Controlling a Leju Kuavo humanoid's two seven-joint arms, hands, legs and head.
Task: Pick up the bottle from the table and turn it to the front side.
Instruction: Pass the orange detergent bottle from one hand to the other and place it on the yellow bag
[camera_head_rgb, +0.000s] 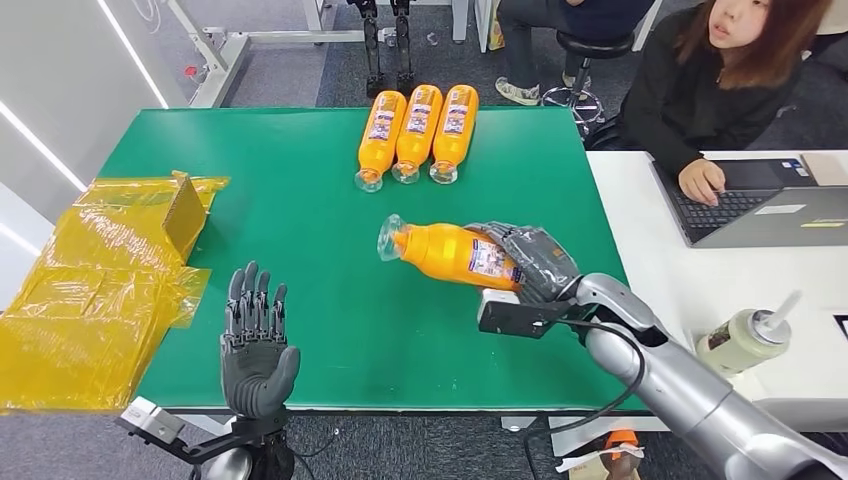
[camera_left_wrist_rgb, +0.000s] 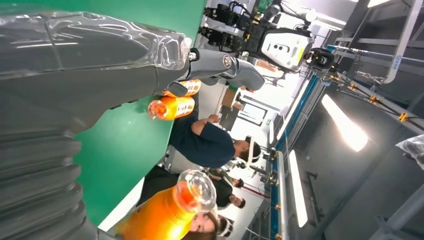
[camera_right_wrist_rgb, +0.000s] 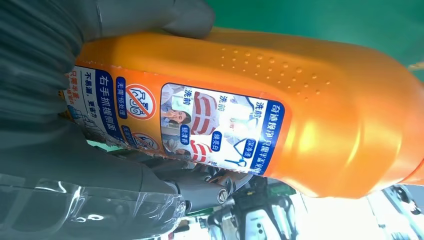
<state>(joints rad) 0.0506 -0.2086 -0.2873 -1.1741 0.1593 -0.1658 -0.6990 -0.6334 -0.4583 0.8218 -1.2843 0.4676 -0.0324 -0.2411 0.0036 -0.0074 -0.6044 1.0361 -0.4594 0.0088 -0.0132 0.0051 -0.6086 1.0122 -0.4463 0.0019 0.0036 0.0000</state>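
From the head view the right hand (camera_head_rgb: 530, 262) grasps the orange bottle (camera_head_rgb: 455, 253) lifted over the green table (camera_head_rgb: 300, 190), near 3 bottles (camera_head_rgb: 417, 132) laid aside, left hand (camera_head_rgb: 256, 345) released, while the right wrist view shows its label (camera_right_wrist_rgb: 200, 125) outward, so pickup looks done, turning unfinished.

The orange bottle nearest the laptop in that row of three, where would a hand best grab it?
Probably around the wide labelled body of that bottle, coming from its open right side. It lies flat with its cap toward the robot, and the middle bottle touches its left side, leaving no room for fingers there.
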